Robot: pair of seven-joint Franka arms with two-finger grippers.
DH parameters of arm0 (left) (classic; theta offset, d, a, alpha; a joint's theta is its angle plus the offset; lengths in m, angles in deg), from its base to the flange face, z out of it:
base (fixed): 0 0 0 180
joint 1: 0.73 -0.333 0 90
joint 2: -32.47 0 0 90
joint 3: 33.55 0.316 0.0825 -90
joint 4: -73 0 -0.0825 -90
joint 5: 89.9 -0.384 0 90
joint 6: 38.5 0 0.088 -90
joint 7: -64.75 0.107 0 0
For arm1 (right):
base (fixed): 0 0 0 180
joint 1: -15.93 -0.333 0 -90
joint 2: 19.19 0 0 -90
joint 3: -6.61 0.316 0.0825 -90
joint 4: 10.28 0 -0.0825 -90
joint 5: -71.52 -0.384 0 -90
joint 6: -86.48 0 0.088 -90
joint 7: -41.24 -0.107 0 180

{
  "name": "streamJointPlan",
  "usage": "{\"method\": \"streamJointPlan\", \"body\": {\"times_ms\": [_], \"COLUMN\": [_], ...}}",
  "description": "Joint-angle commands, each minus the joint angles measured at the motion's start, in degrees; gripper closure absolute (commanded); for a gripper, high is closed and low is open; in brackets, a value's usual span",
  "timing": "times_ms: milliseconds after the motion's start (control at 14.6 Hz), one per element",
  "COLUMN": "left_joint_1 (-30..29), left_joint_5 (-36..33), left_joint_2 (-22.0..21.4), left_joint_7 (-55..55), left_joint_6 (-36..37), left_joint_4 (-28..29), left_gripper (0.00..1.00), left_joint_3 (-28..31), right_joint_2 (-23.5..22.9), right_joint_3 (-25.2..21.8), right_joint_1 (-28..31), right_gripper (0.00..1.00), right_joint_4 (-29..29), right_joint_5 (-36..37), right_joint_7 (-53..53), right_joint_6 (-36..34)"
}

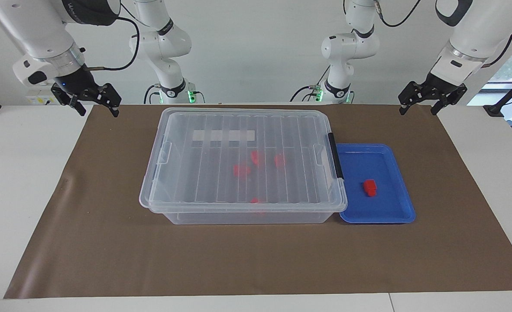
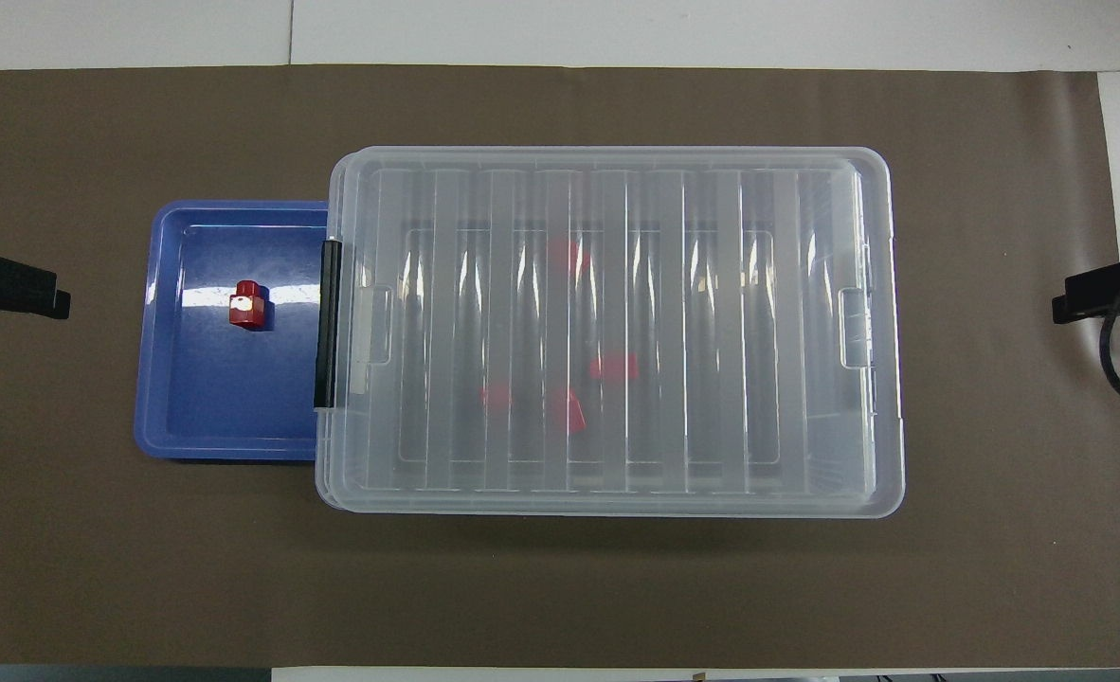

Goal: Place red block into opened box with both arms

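Note:
One red block [image 1: 370,187] [image 2: 247,305] lies in a shallow blue tray [image 1: 394,212] [image 2: 190,417] beside the box, toward the left arm's end of the table. The clear box [image 1: 243,216] [image 2: 887,332] stands mid-table with its ribbed lid [image 1: 204,173] lying flat on top. A black clip handle [image 1: 336,156] [image 2: 327,322] sits at the tray end. Several red blocks show blurred through the lid. My left gripper [image 1: 417,110] [image 2: 20,284] hangs open over the mat's edge, apart from everything. My right gripper [image 1: 99,112] [image 2: 1091,296] hangs open over the mat's other end, holding nothing.
A brown paper mat [image 1: 108,242] covers the white table [image 1: 17,182]. Two idle white arms with green-lit bases [image 1: 169,91] [image 1: 336,91] stand at the robots' end, nearer to the robots than the box. The lid's rim overhangs the tray's edge.

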Motion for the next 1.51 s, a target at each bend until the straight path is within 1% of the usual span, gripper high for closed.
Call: {"method": "streamJointPlan", "body": {"times_ms": [0,548,753,1096,1233,1301,1438], "left_joint_1": [-0.6,-0.6,-0.6,-0.6,-0.6,-0.6,-0.6], "left_joint_5": [-1.0,-1.0,-1.0,-1.0,-1.0,-1.0,-1.0], "left_joint_2": [-1.6,-1.6,-1.6,-1.6,-1.6,-1.6,-1.6], "left_joint_7": [0.6,0.6,0.6,0.6,0.6,0.7,0.7], "left_joint_6": [0.3,0.3,0.3,0.3,0.3,0.3,0.3], "left_joint_4": [1.6,1.6,1.6,1.6,1.6,1.6,1.6], "left_gripper": [0.00,0.00,0.00,0.00,0.00,0.00,0.00], "left_joint_3": [-0.4,-0.4,-0.4,-0.4,-0.4,-0.4,-0.4], "right_joint_2": [0.6,0.9,3.5,3.5,4.2,4.5,3.5], "right_joint_3": [0.6,0.6,0.7,1.0,1.0,1.0,1.0], "right_joint_1": [1.2,1.1,1.0,-0.2,-3.1,-4.1,-4.9], "right_gripper": [0.00,0.00,0.00,0.00,0.00,0.00,0.00], "right_joint_4": [0.9,2.0,9.1,10.7,14.7,16.1,18.1], "right_joint_5": [-0.2,-0.4,-0.8,-1.6,-1.6,-1.6,-1.6], "right_joint_7": [1.4,0.4,-1.7,-3.2,-8.0,-9.8,-10.7], "right_joint_6": [1.0,1.7,8.1,10.3,15.5,17.1,19.4]}}
